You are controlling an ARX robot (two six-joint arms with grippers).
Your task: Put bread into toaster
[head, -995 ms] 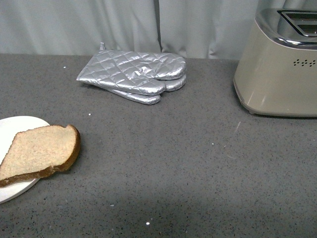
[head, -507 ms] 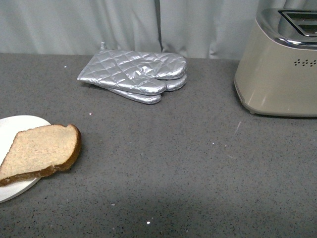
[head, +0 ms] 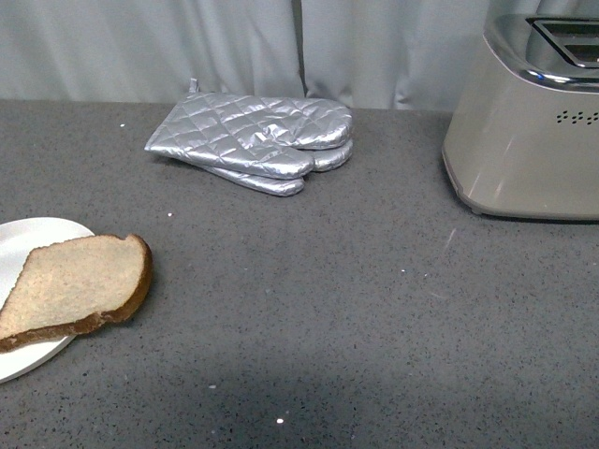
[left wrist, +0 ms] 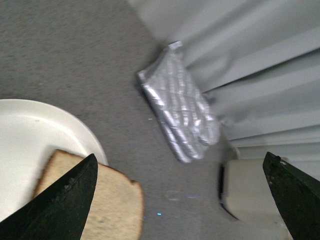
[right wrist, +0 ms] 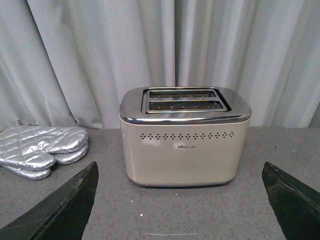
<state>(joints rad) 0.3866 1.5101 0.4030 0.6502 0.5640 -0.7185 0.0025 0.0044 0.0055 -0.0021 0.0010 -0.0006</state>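
no change: bread [head: 80, 285] staying on plate [head: 28, 234], lower left | toaster [head: 524, 140] waiting upper right | left gripper [left wrist: 180, 160], right gripper [right wrist: 180, 167] both hanging spread, empty | grasp pending

Your left claw [left wrist: 180, 155], seen from its own wrist camera, shows as two fingers [left wrist: 65, 205]: flat, matte black wedges with straight edges, each tapering to a sharp point. Their surfaces look plain and smooth, slightly softened by blur. Your right claw [right wrist: 180, 163] looks the same in the right wrist view, with two dark triangular fingers [right wrist: 60, 207], near-black with a faint grey-green sheen along the upper edge. On both claws the frame cuts off everything behind the fingers, so you cannot tell cables, screws or markings.
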